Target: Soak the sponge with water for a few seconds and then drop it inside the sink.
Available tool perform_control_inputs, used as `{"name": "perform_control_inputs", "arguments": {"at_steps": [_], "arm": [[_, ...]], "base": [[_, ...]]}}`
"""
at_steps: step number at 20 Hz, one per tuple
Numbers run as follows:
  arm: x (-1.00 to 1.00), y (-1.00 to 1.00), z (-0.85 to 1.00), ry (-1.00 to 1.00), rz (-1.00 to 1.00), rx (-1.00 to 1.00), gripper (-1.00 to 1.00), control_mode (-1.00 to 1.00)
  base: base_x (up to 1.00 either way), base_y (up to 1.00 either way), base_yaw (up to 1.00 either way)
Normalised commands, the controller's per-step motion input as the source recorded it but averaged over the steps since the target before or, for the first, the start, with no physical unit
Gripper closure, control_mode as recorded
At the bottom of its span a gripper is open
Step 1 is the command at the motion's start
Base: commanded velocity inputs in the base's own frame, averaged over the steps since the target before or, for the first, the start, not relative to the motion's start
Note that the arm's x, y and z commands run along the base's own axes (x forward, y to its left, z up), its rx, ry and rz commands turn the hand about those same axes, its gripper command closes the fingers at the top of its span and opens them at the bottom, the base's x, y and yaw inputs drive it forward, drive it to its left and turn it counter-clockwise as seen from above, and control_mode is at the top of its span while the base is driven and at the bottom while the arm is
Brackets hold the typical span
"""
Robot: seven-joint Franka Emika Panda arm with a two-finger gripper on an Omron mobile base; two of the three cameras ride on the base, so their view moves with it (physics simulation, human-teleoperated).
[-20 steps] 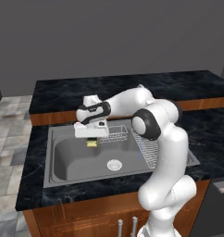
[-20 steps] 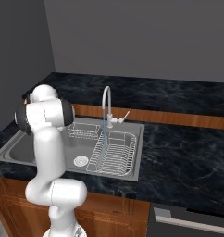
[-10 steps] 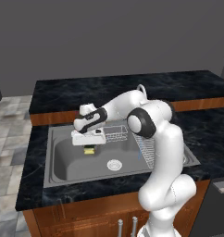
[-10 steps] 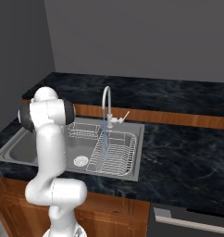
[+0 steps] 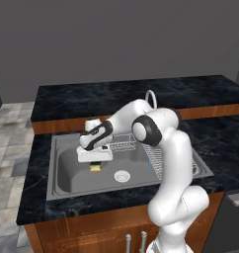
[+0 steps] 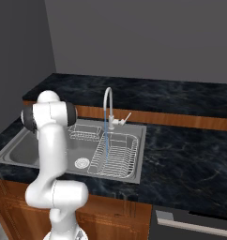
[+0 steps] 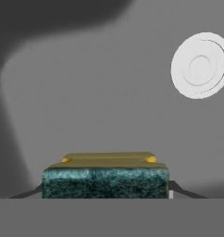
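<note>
Hand view: sponge clamped in the gripper over the sink floor.
The sponge (image 7: 105,178), green layer facing the camera, sits pinched between the gripper (image 7: 105,190) fingers; the round drain (image 7: 200,65) lies ahead and to one side. From the left base view, the gripper (image 5: 95,159) hangs low inside the sink (image 5: 62,190), sponge (image 5: 95,167) beneath it. Water (image 6: 106,141) runs from the tap (image 6: 109,106) well apart from it, over the dish rack (image 6: 116,157).

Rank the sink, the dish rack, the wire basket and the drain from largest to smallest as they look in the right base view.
1. sink
2. dish rack, lying in the basin's right part
3. wire basket
4. drain, clearly the smallest
</note>
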Motion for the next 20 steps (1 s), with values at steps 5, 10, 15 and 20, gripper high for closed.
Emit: {"name": "perform_control_inputs", "arguments": {"at_steps": [5, 10, 15, 20], "arm": [[0.02, 0.04, -0.35, 0.0, 0.0, -0.01, 1.0, -1.0], [0.14, 0.07, -0.31, -0.02, 0.0, -0.02, 1.0, -1.0], [0.24, 0.09, -0.21, -0.02, 0.0, -0.01, 1.0, -1.0], [0.31, 0.06, -0.13, 0.0, 0.0, 0.0, 1.0, -1.0]], "base": [[0.0, 0.0, 0.0], [0.0, 0.0, 0.0], [0.0, 0.0, 0.0], [0.0, 0.0, 0.0]]}}
